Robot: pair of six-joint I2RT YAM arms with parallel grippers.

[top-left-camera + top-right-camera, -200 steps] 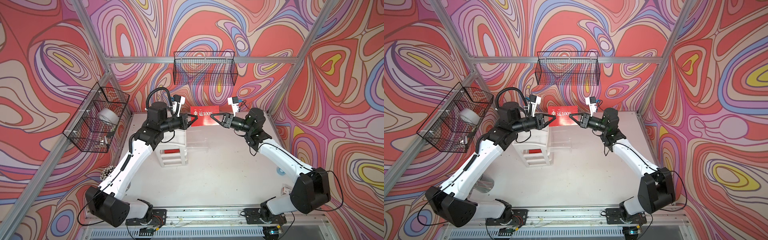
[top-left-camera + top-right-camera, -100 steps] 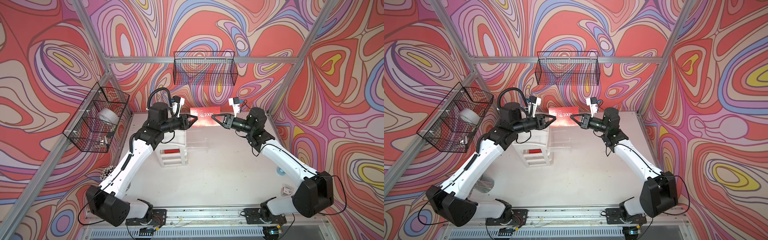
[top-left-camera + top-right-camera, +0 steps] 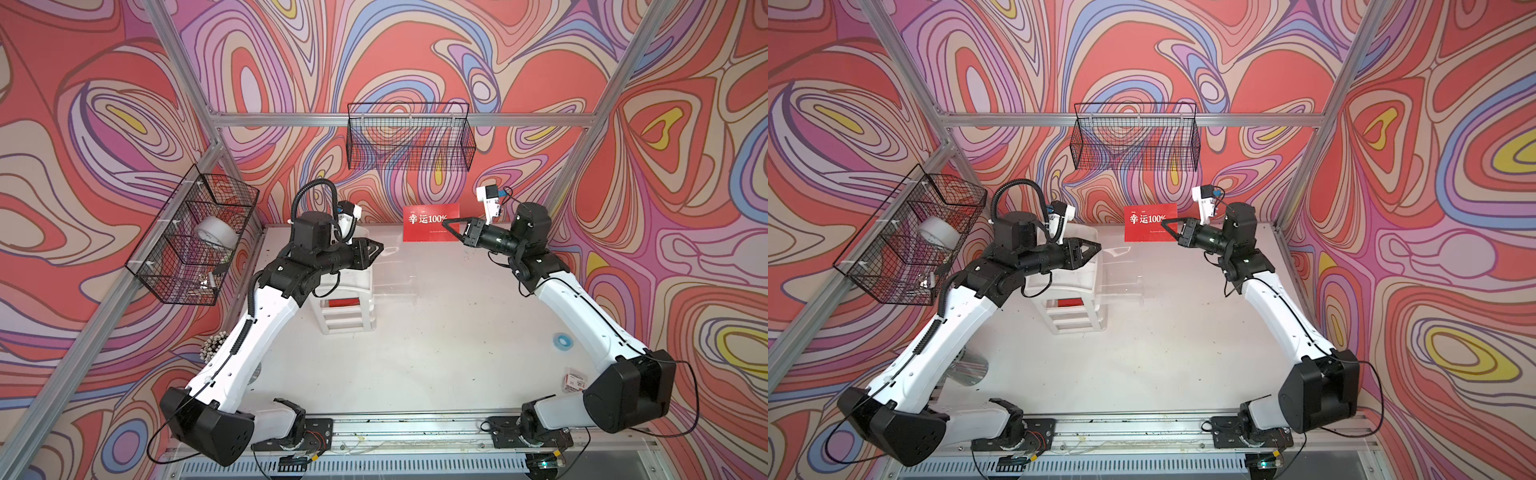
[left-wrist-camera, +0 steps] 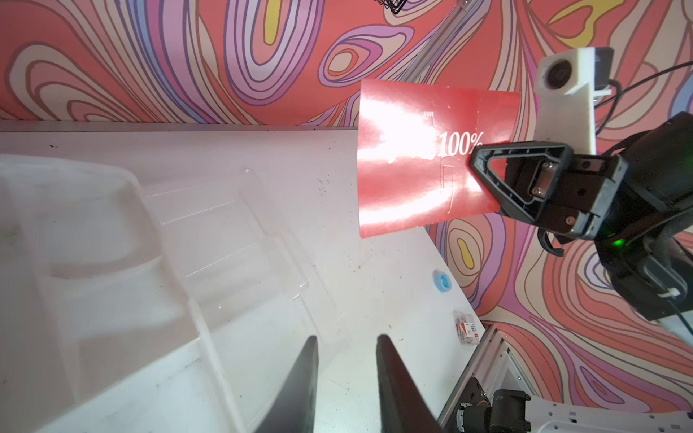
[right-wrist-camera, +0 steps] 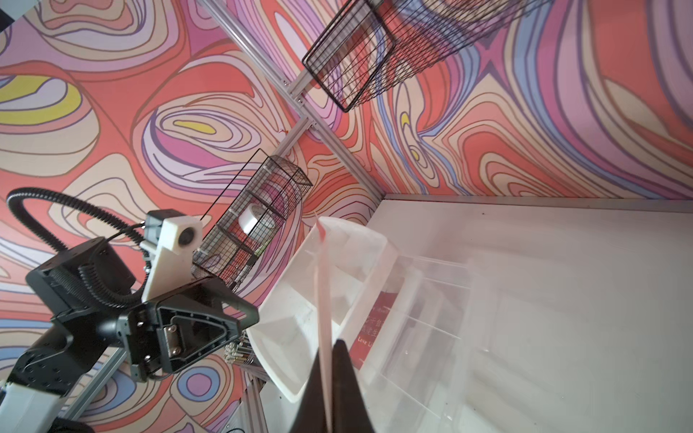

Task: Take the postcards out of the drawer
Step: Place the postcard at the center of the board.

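Above the table's (image 3: 415, 353) far edge: holds one postcard (image 3: 424, 226) upright by its side in the shut right gripper (image 3: 445, 223), clear of the drawer (image 4: 232, 243), presumably for carrying aside. Poises the left gripper (image 4: 345, 339) part-open and empty over the organizer (image 3: 349, 316). Leaves a second postcard (image 5: 375, 322) inside a clear drawer, not yet taken.

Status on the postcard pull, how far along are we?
Done: the clear plastic drawer is pulled out from the white plastic organizer. In hand: right gripper pinches one flat red rectangular postcard in the air; left gripper is open, empty. Left: that card is not set down, and at least one more red card lies in the drawer.
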